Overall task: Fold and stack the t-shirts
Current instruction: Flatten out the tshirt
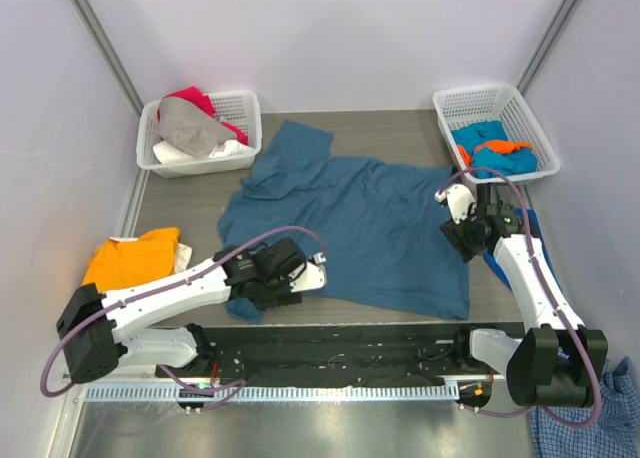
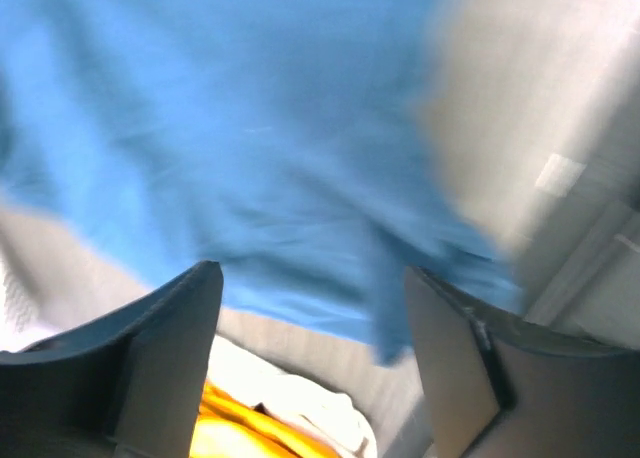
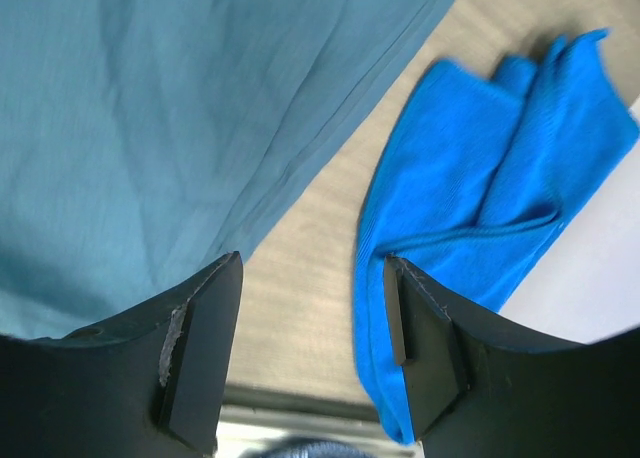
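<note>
Teal-blue t-shirt (image 1: 360, 228) lies spread across the table's middle, rumpled at its far-left sleeve. The left gripper (image 2: 312, 283) hangs open-jawed and empty over its near-left hem; the right gripper (image 3: 312, 278) is also open and empty at its right edge. The right jaws could pinch the bright blue cloth (image 3: 480, 208) just beside that edge, or folding now could trap creases. Counted: one teal tee, one orange tee (image 1: 135, 258), two baskets (image 1: 245, 108).

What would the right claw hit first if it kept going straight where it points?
The right gripper would probably meet bare table first, between the teal t-shirt and the blue cloth; depth is unclear.
</note>
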You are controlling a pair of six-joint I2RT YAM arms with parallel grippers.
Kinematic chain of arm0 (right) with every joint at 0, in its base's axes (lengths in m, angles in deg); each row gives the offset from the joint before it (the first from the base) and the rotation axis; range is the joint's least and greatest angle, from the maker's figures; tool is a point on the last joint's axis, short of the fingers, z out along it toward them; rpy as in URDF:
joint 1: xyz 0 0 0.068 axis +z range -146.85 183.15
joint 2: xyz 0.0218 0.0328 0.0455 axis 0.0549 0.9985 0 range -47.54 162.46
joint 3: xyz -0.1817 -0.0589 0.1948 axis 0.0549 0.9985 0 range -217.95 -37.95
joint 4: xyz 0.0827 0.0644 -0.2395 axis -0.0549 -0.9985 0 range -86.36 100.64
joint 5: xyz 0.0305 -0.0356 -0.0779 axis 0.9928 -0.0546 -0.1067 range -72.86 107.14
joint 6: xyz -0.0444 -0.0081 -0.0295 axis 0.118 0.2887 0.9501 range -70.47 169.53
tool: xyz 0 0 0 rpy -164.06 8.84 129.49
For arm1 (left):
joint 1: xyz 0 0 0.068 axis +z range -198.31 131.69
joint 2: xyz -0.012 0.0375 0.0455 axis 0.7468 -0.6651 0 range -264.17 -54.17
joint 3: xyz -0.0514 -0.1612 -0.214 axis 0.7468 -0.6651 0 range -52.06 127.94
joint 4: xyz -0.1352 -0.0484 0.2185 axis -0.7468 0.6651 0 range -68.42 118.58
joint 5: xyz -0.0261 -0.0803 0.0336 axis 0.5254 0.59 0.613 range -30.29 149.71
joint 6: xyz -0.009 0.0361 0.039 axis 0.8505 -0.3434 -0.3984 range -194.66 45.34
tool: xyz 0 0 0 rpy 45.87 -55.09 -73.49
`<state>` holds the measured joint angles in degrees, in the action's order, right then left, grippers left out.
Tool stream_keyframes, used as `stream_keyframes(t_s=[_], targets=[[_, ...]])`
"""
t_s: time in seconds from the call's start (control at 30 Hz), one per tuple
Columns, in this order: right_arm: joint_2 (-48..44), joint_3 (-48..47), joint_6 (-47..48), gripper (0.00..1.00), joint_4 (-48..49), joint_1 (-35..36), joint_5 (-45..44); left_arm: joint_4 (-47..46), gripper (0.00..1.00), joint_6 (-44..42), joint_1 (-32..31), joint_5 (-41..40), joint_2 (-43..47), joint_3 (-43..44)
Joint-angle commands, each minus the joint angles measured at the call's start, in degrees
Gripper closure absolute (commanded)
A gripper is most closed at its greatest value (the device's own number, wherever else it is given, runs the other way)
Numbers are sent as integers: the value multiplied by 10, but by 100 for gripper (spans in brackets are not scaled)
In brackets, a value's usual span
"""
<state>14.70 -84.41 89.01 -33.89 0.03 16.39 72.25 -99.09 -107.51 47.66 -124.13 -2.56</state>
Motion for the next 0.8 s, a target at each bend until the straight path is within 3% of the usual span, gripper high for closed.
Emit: stream_keyframes(t_s=[0.0,0.07,0.27,0.5,0.77], targets=[[21,-35,-67,35,110,-1,-14,-215,15,-44,78,-110,61,-29],[33,-41,-92,35,141,-1,-26,-274,12,-64,148,-83,50,-3],[63,-69,-143,35,232,-1,-20,-352,11,-52,272,-6,-60,119],[138,-108,-161,36,289,8,0,-392,11,-3,318,40,-205,252],[251,-159,-167,37,344,23,-2,-469,12,13,334,22,-361,359]])
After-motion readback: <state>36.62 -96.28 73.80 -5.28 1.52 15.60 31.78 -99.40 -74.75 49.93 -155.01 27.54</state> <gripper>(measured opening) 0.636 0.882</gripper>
